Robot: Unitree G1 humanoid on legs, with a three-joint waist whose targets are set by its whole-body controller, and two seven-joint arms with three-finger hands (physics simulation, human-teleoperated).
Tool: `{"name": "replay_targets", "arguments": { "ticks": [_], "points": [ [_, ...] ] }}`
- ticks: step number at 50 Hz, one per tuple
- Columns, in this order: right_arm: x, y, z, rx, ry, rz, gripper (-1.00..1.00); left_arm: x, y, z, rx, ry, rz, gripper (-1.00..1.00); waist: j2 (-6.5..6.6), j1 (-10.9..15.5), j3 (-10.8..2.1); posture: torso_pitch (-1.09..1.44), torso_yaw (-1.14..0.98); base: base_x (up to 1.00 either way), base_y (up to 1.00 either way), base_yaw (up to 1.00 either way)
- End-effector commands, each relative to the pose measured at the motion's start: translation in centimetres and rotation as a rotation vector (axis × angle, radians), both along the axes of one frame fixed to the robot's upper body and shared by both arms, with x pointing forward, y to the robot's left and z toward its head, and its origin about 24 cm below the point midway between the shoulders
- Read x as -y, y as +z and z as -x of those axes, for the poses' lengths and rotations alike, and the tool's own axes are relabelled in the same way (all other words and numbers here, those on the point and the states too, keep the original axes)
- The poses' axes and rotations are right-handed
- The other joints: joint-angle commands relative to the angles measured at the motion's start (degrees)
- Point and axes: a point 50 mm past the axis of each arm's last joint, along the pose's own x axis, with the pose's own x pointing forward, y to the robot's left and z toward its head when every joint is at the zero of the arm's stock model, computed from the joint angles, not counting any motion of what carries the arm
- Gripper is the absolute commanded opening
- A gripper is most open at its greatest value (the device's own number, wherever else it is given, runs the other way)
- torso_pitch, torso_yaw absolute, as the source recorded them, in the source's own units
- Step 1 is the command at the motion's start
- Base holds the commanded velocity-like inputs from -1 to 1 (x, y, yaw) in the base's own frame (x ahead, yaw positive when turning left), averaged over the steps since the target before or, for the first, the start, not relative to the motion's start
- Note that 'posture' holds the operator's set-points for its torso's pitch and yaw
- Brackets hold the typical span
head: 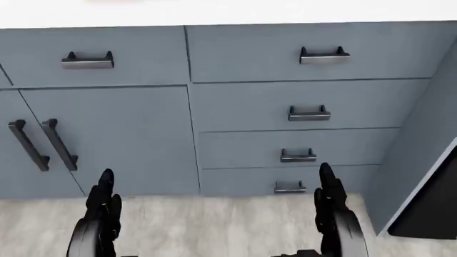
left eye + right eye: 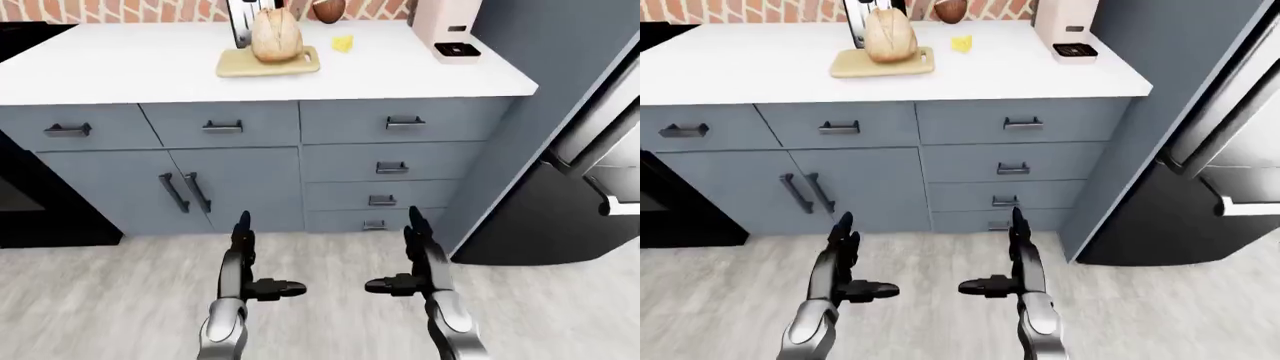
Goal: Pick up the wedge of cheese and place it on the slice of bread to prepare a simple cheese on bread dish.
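Note:
In the left-eye view a small yellow wedge of cheese lies on the white countertop, just right of a wooden cutting board. A rounded tan piece of bread stands on that board. Both hands hang low over the floor, well short of the counter. My left hand and right hand are open, with fingers pointing up, thumbs turned toward each other and nothing held. The head view shows the cabinet fronts and the tops of both hands.
A pink coffee machine stands on the counter's right end. A dark fridge fills the right side and a black oven the left. Grey drawers and cabinet doors sit under the counter. A brown object stands by the brick wall.

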Motion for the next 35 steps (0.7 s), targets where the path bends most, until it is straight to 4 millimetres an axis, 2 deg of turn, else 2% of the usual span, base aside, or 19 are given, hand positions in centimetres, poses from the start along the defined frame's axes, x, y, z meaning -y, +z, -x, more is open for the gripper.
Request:
{"name": "replay_targets", "arguments": {
  "ticks": [1,2,3,5,7,8,12,15,20,25,27,28,30,31,35],
  "points": [
    [-0.3,3.6,-0.9,0.182,0.012,0.009,1.00,0.2,4.3,-0.7,0.203,-0.020,-0.024,1.00,-0.45,-0.1,-0.05,0.00,0.00,0.00,0.00,0.00],
    [-0.4,3.8,-0.9,0.187,0.017,0.012,1.00,0.2,4.3,-0.8,0.200,-0.029,-0.019,1.00,-0.41,0.1,-2.12,0.00,0.00,0.00,0.00,0.00],
    [-0.4,3.8,-1.0,0.192,0.018,0.017,1.00,0.2,4.3,-0.7,0.197,-0.029,-0.019,1.00,-0.04,0.4,-3.60,0.00,0.00,0.00,0.00,0.00],
    [-0.5,4.0,-1.1,0.196,0.018,0.021,1.00,0.3,4.6,-0.6,0.200,-0.032,-0.017,1.00,-0.41,0.3,-1.01,0.00,0.00,0.00,0.00,0.00],
    [-0.6,4.2,-1.1,0.200,0.019,0.025,1.00,0.3,4.8,-0.6,0.208,-0.033,-0.021,1.00,-0.41,0.4,-3.93,0.00,0.00,0.00,0.00,0.00],
    [-0.6,4.3,-1.0,0.201,0.020,0.025,1.00,0.2,4.9,-0.6,0.211,-0.032,-0.019,1.00,-0.39,0.5,-4.24,0.00,0.00,0.00,0.00,0.00],
    [-0.6,4.4,-1.0,0.203,0.019,0.032,1.00,0.3,5.5,-0.5,0.241,-0.037,-0.044,1.00,-0.25,0.5,-4.48,0.00,0.00,0.00,0.00,0.00],
    [-0.5,5.6,-1.3,0.217,0.019,0.039,1.00,0.2,6.8,-0.6,0.255,-0.041,-0.047,1.00,-0.22,0.5,-4.73,0.00,0.00,0.00,0.00,0.00],
    [-0.3,8.6,-1.8,0.251,0.023,0.065,1.00,0.2,11.5,-0.5,0.311,-0.057,-0.063,1.00,-0.20,0.4,-5.09,0.00,0.00,0.00,0.00,0.00],
    [0.4,12.4,-1.5,0.330,0.032,0.025,1.00,-1.0,15.8,-0.5,0.369,-0.041,-0.066,1.00,-0.14,0.5,-5.27,0.00,0.00,0.00,0.00,0.00],
    [0.3,13.1,-1.1,0.341,0.049,0.013,1.00,-1.3,16.6,-0.4,0.379,-0.040,-0.071,1.00,-0.09,0.6,-5.29,0.00,0.00,0.00,0.00,0.00],
    [0.5,13.3,-1.0,0.345,0.037,0.005,1.00,-1.4,16.9,-0.4,0.384,-0.039,-0.072,1.00,0.22,1.1,-6.01,0.00,0.00,0.00,0.00,0.34],
    [0.4,13.4,-0.8,0.353,0.049,-0.007,1.00,-1.6,17.4,-0.5,0.390,-0.035,-0.071,1.00,0.10,1.4,-4.51,0.00,0.00,0.00,0.00,0.89],
    [0.5,13.5,-0.8,0.355,0.045,-0.010,1.00,-1.6,17.7,-0.4,0.394,-0.035,-0.074,1.00,-0.05,1.4,-4.15,0.00,0.00,0.00,0.00,1.00],
    [0.3,14.0,-0.5,0.371,0.059,-0.035,1.00,-1.7,17.5,-0.5,0.386,-0.038,-0.071,1.00,-0.04,2.2,-3.62,0.00,0.00,0.00,0.00,1.00]
  ]
}}
